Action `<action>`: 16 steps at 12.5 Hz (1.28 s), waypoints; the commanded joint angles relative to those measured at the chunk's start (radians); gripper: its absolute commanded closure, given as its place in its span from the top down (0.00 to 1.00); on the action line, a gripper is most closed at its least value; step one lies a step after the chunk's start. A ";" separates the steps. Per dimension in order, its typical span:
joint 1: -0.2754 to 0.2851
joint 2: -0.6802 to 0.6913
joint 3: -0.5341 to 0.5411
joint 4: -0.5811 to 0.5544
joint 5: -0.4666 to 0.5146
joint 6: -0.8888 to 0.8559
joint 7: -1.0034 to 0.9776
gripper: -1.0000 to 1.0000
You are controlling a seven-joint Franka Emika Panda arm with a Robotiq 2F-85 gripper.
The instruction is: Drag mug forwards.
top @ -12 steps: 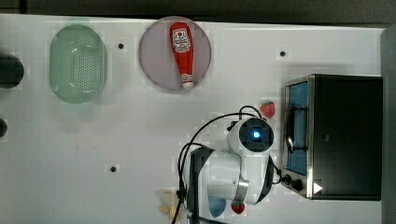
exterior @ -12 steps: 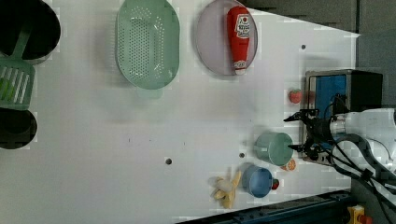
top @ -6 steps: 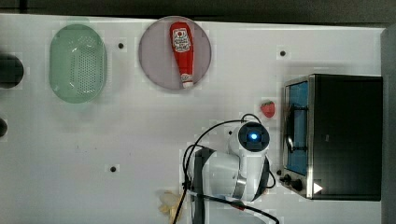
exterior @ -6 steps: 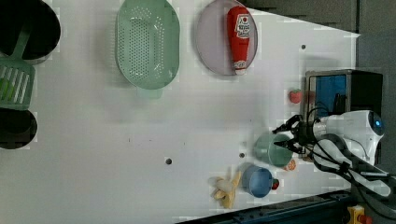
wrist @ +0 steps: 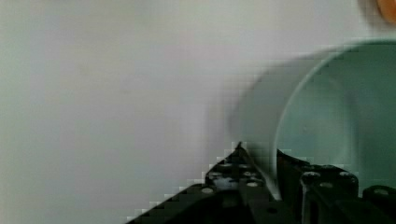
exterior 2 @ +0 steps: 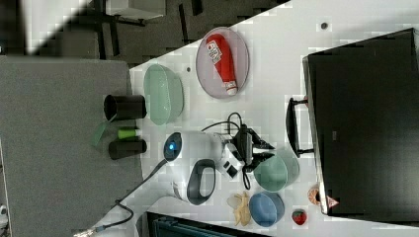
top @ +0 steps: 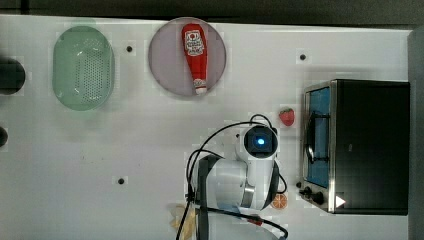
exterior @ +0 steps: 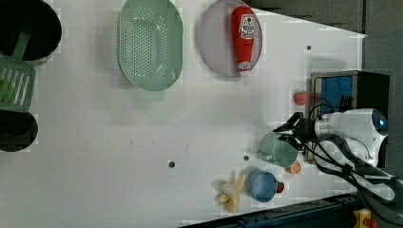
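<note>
Since a second ago, top view: arm (top: 257,170) has shifted slightly left. Left view: we see the mug (exterior: 278,151) upright on the counter (exterior: 142,156) near the oven (exterior: 342,90). Wrist view: jaws pinch its wall, likely for dragging.

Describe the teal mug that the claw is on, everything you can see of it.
The teal mug is a pale green-blue round cup, smooth and matte like plastic, thin-walled, and it looks empty. It stands upright on the white table, mouth up, beside the oven. The claw straddles its rim, one finger inside and one outside the wall. An orange slice lies close by, and a blue cup stands apart from it.
</note>
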 commanded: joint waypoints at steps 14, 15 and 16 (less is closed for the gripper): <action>0.004 0.247 0.025 0.490 -0.002 -0.147 0.023 0.18; 0.004 0.267 0.025 0.522 -0.002 -0.148 0.023 0.18; 0.004 0.285 0.026 0.552 -0.002 -0.151 0.023 0.18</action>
